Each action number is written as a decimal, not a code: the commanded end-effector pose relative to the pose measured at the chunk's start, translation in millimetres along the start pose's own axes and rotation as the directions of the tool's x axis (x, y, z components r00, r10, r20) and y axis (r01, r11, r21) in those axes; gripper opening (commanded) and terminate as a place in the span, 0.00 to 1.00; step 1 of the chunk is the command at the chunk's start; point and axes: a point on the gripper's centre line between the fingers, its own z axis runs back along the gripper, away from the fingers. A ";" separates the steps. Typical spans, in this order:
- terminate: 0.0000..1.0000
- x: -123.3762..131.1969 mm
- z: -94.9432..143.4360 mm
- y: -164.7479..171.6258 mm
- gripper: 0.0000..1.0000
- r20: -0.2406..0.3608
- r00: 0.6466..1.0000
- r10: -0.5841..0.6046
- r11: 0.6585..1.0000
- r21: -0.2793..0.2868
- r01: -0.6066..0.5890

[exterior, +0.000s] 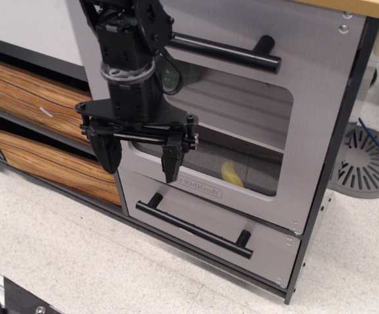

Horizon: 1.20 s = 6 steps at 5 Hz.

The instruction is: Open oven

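The silver-grey toy oven (pixel 320 98) fills the middle and right of the view. Its large door has a rounded clear window (pixel 242 131) and a long black bar handle (pixel 225 52) near the top. The door looks shut, flush with the frame. A "KidKraft" logo (pixel 199 190) sits under the window. A grey shelf and a yellow object (pixel 232 175) show through the window. My black gripper (pixel 140 160) hangs in front of the door's lower left, well below the handle. Its fingers (pixel 172 163) are spread apart and hold nothing.
A short grey drawer with its own black bar handle (pixel 199 226) sits under the oven door. Brown wood-grain drawers (pixel 39 124) are to the left. A grey round base (pixel 369 163) stands on the floor at the right. Speckled white floor lies in front.
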 end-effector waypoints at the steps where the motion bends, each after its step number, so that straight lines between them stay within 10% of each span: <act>1: 0.00 0.0 0.0 0.0 1.00 0.000 1.000 0.000 1.000 0.000 0.000; 3: 0.00 27.3 56.3 26.6 1.00 0.102 0.936 0.337 0.931 -0.183 -0.315; 6: 0.00 71.7 87.0 52.1 1.00 0.165 0.674 0.720 0.683 -0.341 -0.646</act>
